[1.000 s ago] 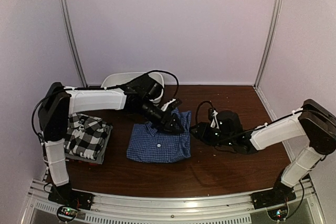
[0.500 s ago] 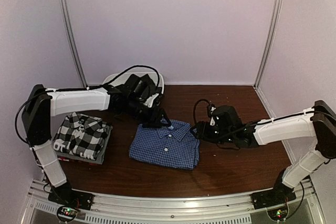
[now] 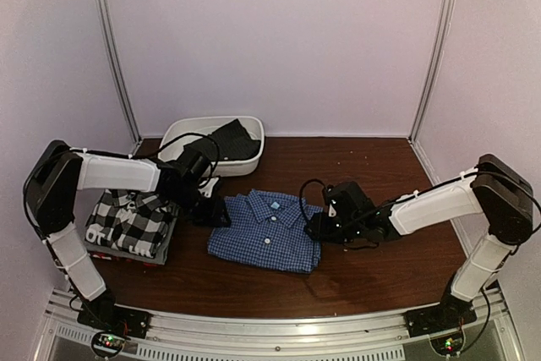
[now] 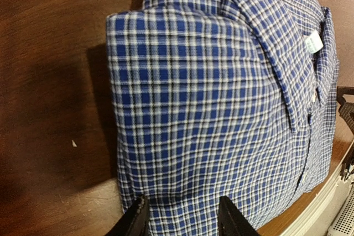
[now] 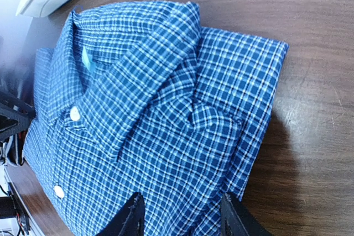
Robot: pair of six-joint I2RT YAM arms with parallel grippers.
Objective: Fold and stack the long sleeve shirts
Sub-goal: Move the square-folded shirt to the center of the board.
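Fingers parted and empty, left gripper (image 4: 182, 216) and right gripper (image 5: 180, 216) are flanking the soft, light blue shirt (image 3: 269, 230), probably best lifted under both folded sides.

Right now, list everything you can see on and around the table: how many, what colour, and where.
blue shirt: one, blue-and-white check, folded, table centre
plaid shirt: one, black-and-white, top of the left pile
grey shirt: one, grey, under the plaid shirt
red shirt: one, red, edge showing at the bottom of the pile
basin: one, white, back left
dark cloth: one, black, in the basin
table: one, brown wood
left arm: one, white and black, at the blue shirt's left side
right arm: one, white and black, at its right side
left fingers: two, black, apart at the shirt's edge
right fingers: two, black, apart at the shirt's edge
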